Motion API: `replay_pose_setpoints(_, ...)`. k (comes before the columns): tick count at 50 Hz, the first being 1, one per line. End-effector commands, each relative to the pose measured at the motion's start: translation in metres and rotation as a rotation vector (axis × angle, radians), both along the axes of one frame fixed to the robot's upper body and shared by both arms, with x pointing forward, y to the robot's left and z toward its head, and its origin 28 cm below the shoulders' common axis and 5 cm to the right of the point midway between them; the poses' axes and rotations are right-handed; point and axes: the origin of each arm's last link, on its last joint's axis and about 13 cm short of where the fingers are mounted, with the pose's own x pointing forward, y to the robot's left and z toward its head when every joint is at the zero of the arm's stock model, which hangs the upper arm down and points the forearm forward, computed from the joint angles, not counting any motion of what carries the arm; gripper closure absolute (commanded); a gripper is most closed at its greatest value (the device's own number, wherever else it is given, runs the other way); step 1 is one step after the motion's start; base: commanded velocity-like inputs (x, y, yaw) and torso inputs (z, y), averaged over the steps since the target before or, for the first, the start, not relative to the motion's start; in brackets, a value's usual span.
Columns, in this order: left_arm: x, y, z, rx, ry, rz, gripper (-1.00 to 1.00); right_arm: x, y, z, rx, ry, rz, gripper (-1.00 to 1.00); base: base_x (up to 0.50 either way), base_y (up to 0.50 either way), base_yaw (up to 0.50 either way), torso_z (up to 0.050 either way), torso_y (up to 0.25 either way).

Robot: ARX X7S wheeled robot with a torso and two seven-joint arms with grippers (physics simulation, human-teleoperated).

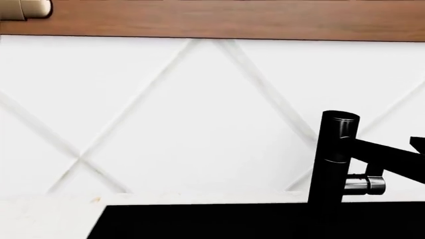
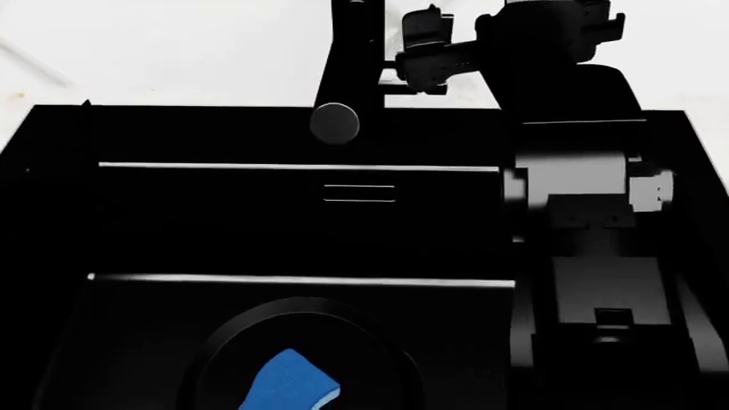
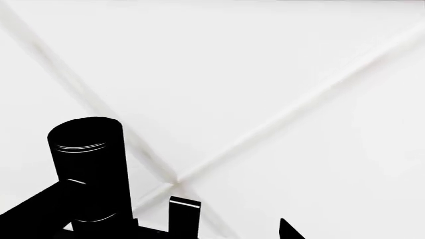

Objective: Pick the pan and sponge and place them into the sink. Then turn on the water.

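Your right claw (image 2: 424, 47) sits up at the faucet (image 2: 345, 64), just beside the side lever; its fingers look parted, clamped on nothing. Your left claw is a dark shape over the sink's left side. The sponge (image 2: 287, 386) lies inside the pan (image 2: 217, 359), and the pan rests on the floor of the sink (image 2: 68, 222), near its front edge. No stream shows.
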Motion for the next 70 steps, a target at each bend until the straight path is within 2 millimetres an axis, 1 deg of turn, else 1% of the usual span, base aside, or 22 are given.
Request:
replay_pose_setpoints(1,-0.002,0.009,0.003,0.008,-0.006,-0.002,-1.00,0.000,-0.001,0.002,-0.009,-0.005,-0.007,-1.00,0.00,0.00,0.00,0.011,-0.109)
replay_pose_setpoints(11,-0.002,0.008,0.004,0.009,-0.010,-0.001,-1.00,0.000,0.001,0.004,-0.011,-0.010,-0.004,-1.00,0.00,0.00,0.00,0.011,-0.109)
replay_pose_setpoints(17,-0.004,0.009,0.009,0.002,-0.020,-0.005,-1.00,0.000,0.001,0.009,-0.014,-0.029,-0.005,-1.00,0.00,0.00,0.00,0.011,-0.109)
replay_pose_setpoints(25,-0.004,0.008,0.008,-0.001,-0.016,-0.012,-1.00,0.000,0.000,0.014,-0.013,-0.040,-0.005,-1.00,0.00,0.00,0.00,0.011,-0.102)
replay_pose_setpoints(37,-0.003,0.009,0.006,-0.003,-0.002,-0.011,-1.00,0.000,0.001,0.022,-0.010,-0.043,0.004,-1.00,0.00,0.00,0.00,0.005,-0.025)
replay_pose_setpoints(39,-0.003,0.009,0.005,-0.001,-0.001,-0.008,-1.00,0.000,0.002,0.026,-0.005,-0.049,0.012,-1.00,0.00,0.00,0.00,0.003,-0.021)
replay_pose_setpoints(45,-0.004,0.010,0.005,0.018,-0.011,-0.008,-1.00,0.000,0.003,0.026,-0.004,-0.041,0.013,-1.00,0.00,0.00,0.00,0.003,-0.021)
replay_pose_setpoints(48,-0.003,0.010,0.005,0.009,-0.009,-0.007,-1.00,0.000,0.003,0.032,-0.003,-0.059,0.009,-1.00,0.00,0.00,0.00,0.003,-0.021)
replay_pose_setpoints(56,-0.002,0.011,0.004,-0.002,0.001,-0.003,-1.00,-0.001,0.003,0.040,-0.014,-0.078,0.010,-1.00,0.00,0.00,0.00,0.003,-0.021)
replay_pose_setpoints(61,-0.003,0.012,0.005,-0.003,-0.001,-0.002,-1.00,-0.002,0.004,0.050,-0.019,-0.098,0.016,-1.00,0.00,0.00,0.00,0.003,-0.021)
replay_pose_setpoints(64,-0.003,0.011,0.004,-0.003,0.001,-0.003,-1.00,-0.002,0.004,0.049,-0.025,-0.096,0.016,-1.00,0.00,0.00,0.00,0.004,-0.021)
replay_pose_setpoints(70,-0.004,0.012,0.007,0.012,-0.008,0.007,-1.00,-0.002,0.005,0.049,-0.026,-0.096,0.017,-1.00,0.00,0.00,0.00,0.003,-0.027)
